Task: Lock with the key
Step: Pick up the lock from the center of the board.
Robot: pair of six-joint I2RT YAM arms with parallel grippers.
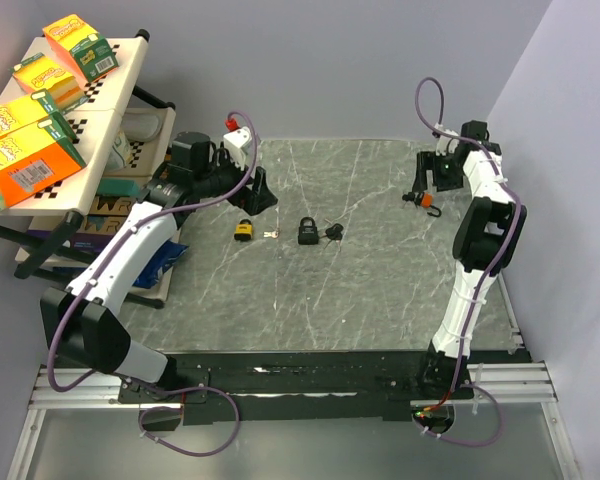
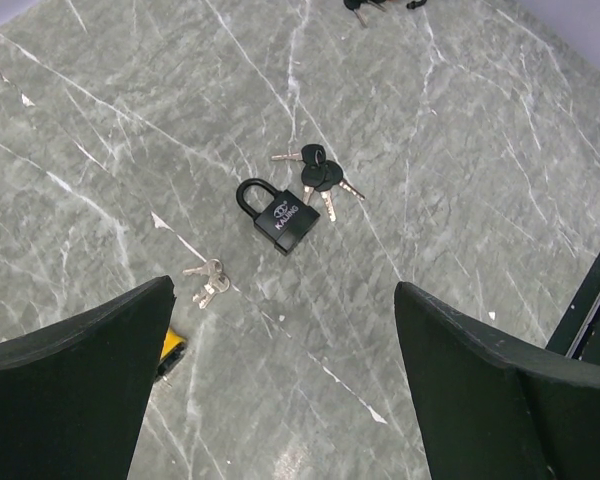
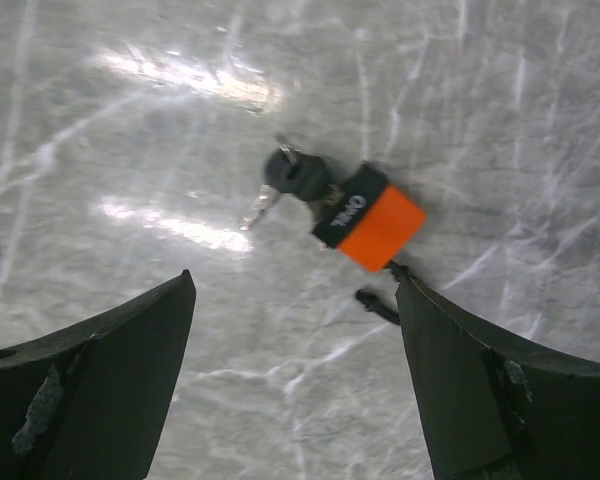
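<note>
we counted three padlocks on the marble table (image 1: 380,290), each with its own bunch of keys: a yellow padlock (image 1: 243,230), a black padlock (image 1: 307,231) and an orange padlock (image 1: 420,198). the black padlock lay flat near the table's middle, its long axis running toward the far edge with the shackle at the far end. in the left wrist view that read as a diagonal, shackle upper left. the black-headed keys (image 1: 332,232) lay just beside it on its right, and the silver keys (image 1: 270,235) lay between it and the yellow padlock. the orange padlock lay well apart at the right, its axis diagonal in the right wrist view, with a third bunch (image 3: 290,180) touching its black end (we could not tell whether a key sat in the lock). the left gripper (image 2: 280,400) hung above the yellow and black padlocks, jaws wide and empty. the right gripper (image 3: 295,390) hung above the orange padlock, jaws likewise spread, holding nothing.
</note>
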